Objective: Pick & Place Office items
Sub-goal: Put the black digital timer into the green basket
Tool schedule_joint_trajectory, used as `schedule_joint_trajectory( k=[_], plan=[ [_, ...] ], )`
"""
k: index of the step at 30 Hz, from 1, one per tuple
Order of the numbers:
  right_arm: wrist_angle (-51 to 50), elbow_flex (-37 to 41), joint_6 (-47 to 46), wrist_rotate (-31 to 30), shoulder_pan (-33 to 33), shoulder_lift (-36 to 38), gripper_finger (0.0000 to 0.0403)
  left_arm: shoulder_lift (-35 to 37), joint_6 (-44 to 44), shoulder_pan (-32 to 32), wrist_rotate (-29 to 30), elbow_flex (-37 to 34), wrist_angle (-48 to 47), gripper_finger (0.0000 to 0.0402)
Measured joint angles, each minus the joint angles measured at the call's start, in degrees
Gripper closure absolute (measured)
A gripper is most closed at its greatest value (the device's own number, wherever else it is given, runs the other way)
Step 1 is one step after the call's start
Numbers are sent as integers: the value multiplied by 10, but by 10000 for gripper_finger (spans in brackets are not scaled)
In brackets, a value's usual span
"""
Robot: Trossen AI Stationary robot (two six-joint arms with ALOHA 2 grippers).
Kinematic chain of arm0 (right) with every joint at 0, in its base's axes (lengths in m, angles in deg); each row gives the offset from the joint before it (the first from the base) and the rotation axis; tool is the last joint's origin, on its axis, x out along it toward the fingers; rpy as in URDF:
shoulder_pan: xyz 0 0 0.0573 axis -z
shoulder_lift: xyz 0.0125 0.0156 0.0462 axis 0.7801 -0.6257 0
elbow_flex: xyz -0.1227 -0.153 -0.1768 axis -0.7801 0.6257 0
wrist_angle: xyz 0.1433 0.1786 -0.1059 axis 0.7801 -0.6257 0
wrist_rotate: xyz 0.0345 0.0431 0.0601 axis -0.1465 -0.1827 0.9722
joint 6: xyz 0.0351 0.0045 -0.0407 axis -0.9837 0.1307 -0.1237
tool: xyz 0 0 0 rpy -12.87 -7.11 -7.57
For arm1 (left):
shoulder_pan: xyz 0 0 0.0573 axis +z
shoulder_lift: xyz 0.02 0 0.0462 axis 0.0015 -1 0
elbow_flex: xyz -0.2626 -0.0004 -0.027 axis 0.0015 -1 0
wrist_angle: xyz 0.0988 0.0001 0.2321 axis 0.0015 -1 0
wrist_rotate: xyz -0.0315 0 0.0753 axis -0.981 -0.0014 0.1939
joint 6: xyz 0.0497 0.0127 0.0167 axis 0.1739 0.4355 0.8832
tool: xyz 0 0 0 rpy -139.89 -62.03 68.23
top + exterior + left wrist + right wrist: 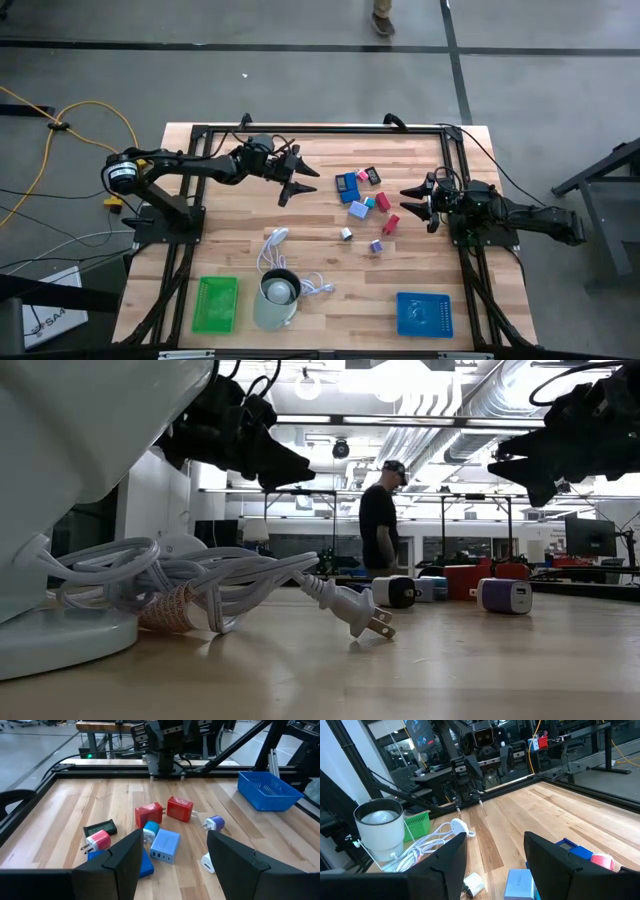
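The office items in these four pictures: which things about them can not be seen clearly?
- High view: the office items are too small to show their shapes.
- Low view: the white plug and purple charger hide the pieces behind.
- Left wrist view: the left gripper fingers cover the blue charger.
- Right wrist view: the bottom edge cuts off the light blue charger.

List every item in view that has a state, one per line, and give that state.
left gripper: open, empty, above the table, left of the items
right gripper: open, empty, right of the items
office items: loose on the table, none in a tray
green tray: empty
blue tray: empty
white cable: coiled, unplugged, beside the cup
cup: upright
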Motion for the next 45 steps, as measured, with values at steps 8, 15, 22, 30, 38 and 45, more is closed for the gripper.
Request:
schedule_joint_trajectory(
  k=[8,15,22,30,38,45],
  plan=[
    [0,0,0,0,0,0,219,0,0,0,0,0,2,189],
    [0,0,0,0,0,0,219,0,0,0,0,0,2,189],
    [8,0,2,0,0,0,219,0,0,0,0,0,2,189],
    [21,0,-13,-13,0,0,219,0,0,0,0,0,2,189],
    [24,0,-15,-55,0,0,219,0,0,0,0,0,2,189],
    [62,-1,20,-28,0,0,219,0,0,0,0,0,2,189]
  ],
)
